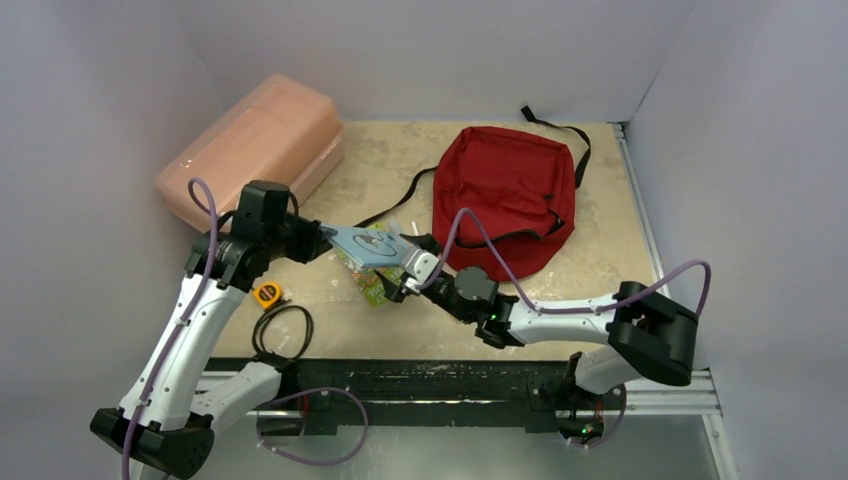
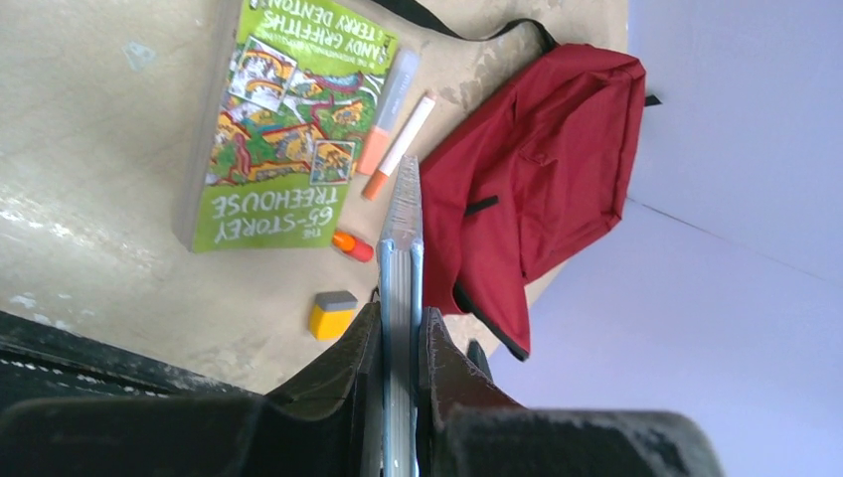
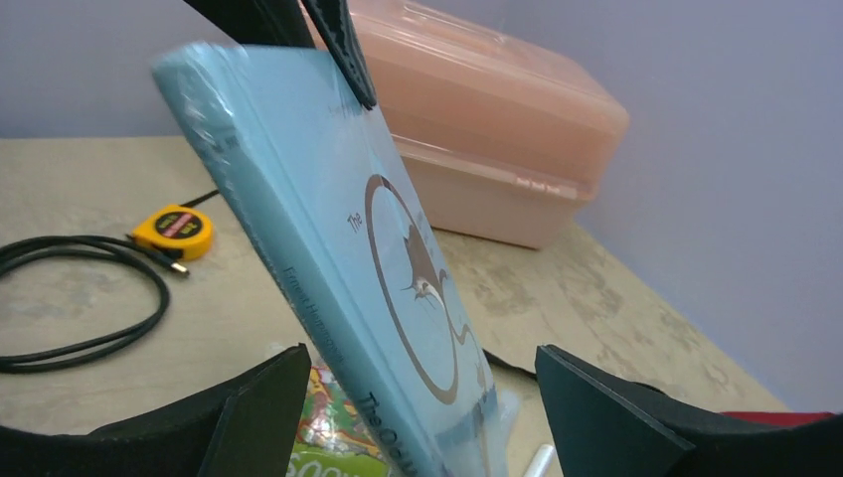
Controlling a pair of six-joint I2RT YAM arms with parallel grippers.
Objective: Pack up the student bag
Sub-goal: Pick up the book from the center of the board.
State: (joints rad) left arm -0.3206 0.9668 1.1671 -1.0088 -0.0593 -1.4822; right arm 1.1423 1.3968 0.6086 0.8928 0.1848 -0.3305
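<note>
The left fingers are pinched narrow on one edge of a thin pale blue book, glossy-covered and stiff, held tilted above the table. The right fingers stand wide on either side of its lower end, not touching it as far as the views show. Beneath lie a green paperback, an orange marker and a small yellow block. To the right and farther back, the student bag lies flat and slack: dark red woven cloth with black straps trailing. It looks light and limp, likely to fold or slide when pushed, so the firmer zipper rim or top loop seems the best hold. Whether its mouth is open I cannot tell. A rigid pink box sits far left.
</note>
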